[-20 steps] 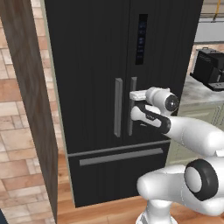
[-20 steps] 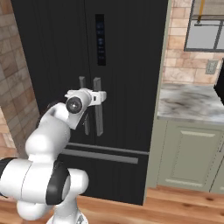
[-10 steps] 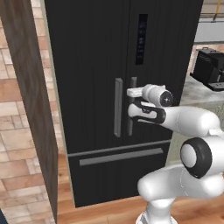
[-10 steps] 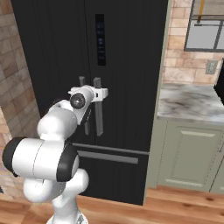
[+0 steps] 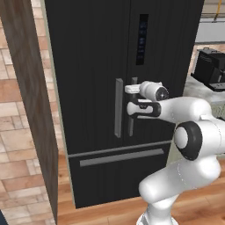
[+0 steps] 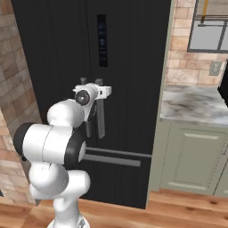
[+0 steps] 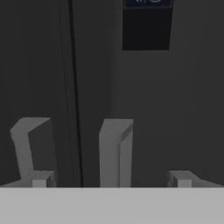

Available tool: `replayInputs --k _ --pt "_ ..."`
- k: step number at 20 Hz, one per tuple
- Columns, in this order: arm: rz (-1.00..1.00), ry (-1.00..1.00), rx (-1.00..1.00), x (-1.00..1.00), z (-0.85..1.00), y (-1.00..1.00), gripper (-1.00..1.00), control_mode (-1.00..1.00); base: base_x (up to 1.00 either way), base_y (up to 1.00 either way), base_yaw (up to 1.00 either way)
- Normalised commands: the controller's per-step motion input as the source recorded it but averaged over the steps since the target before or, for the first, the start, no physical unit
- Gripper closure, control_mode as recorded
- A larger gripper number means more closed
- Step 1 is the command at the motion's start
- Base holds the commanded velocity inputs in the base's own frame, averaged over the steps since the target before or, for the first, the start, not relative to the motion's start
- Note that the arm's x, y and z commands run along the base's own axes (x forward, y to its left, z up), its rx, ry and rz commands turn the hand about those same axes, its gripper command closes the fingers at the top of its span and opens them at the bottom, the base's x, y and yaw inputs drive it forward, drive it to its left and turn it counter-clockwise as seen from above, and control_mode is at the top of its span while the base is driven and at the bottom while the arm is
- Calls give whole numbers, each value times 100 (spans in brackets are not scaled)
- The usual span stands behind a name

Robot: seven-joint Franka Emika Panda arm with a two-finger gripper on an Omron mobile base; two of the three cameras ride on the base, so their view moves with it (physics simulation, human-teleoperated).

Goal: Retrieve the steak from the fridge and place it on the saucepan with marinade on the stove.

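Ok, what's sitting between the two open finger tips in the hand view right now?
The fridge's right door handle stands between the fingertips of the open gripper, seen in the hand view, not yet clamped.

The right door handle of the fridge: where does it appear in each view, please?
Left base view: right door handle at centre, beside the open gripper.
Right base view: centre-left, behind the hand.
Hand view: bottom centre, between the fingertips.
Shared landmark: the dark display panel.
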Motion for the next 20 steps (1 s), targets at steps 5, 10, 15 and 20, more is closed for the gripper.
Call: replayInputs --k 5,10,15,20 --pt "0 0 0 39 -1 -2 -100 -100 0 0 0" --pt "0 0 0 37 -6 -4 -100 -100 0 0 0" --pt "0 3 0 32 -20 -8 -100 -100 0 0 0" --pt "0 3 0 33 -22 -9 -100 -100 0 0 0"
